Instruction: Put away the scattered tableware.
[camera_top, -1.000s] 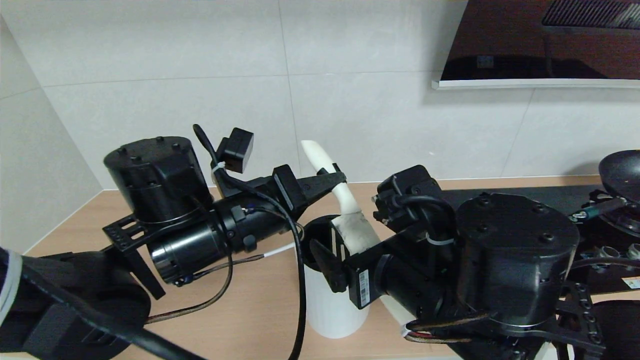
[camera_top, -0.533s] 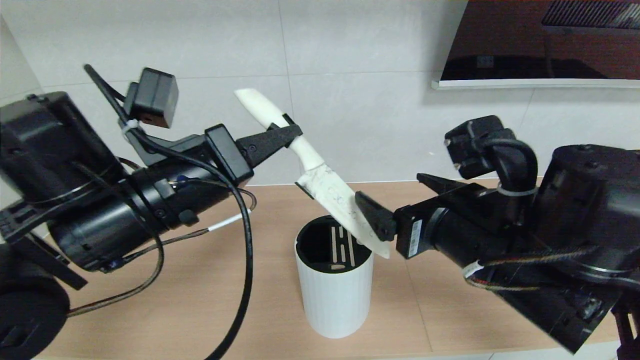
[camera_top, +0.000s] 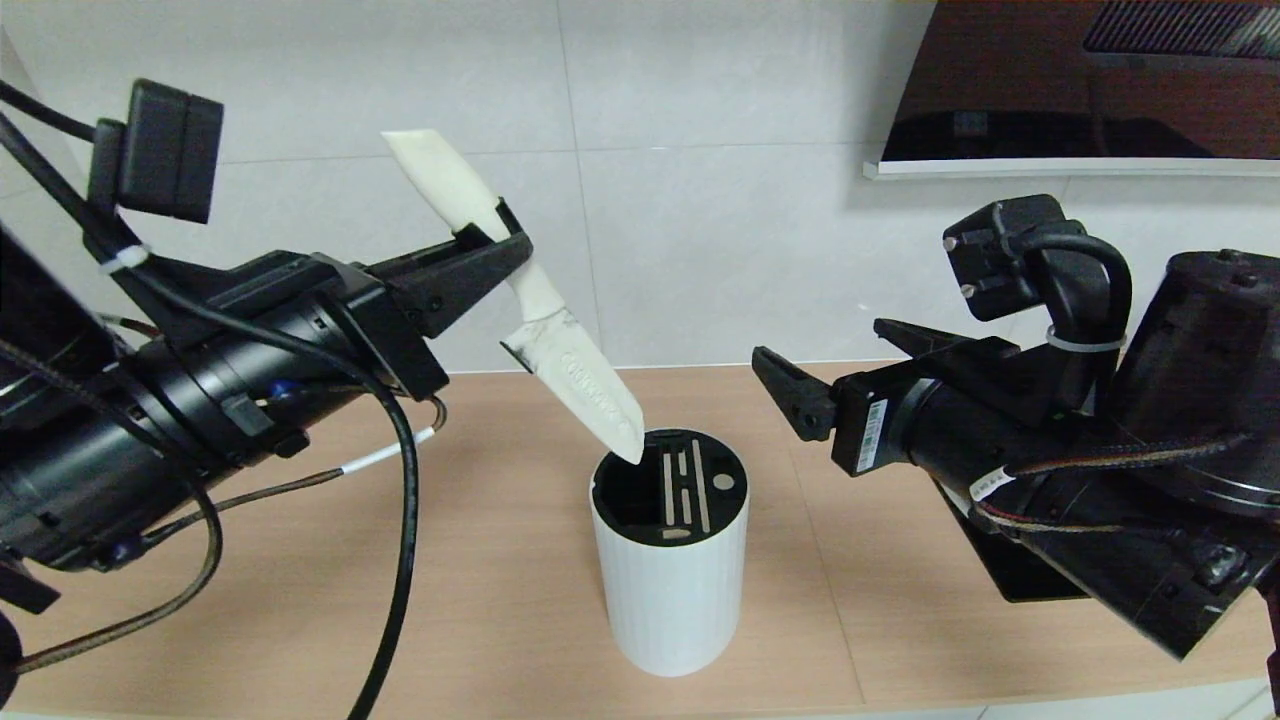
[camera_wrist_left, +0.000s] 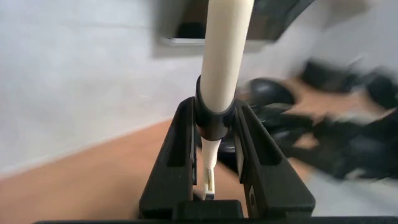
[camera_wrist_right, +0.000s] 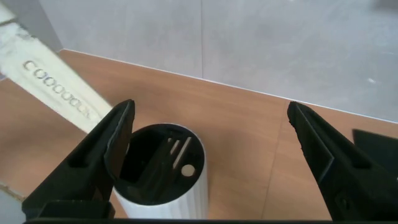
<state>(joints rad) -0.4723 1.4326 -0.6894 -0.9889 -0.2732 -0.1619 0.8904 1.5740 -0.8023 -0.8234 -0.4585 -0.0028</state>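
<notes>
1 white ceramic knife (camera_top: 565, 355): we see it shifted left, tip at the rim of the white ribbed holder (camera_top: 672, 590).
Right gripper (camera_wrist_right: 209, 111): pulled back, jaws wide, empty.
Left gripper (camera_top: 505, 250): raised, clamping the handle.

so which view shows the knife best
The head view: the whole white knife shows, handle clamped in the left gripper, tip at the top of the slotted knife holder. The left wrist view gives the handle in that gripper; the right wrist view gives part of the blade.
</notes>
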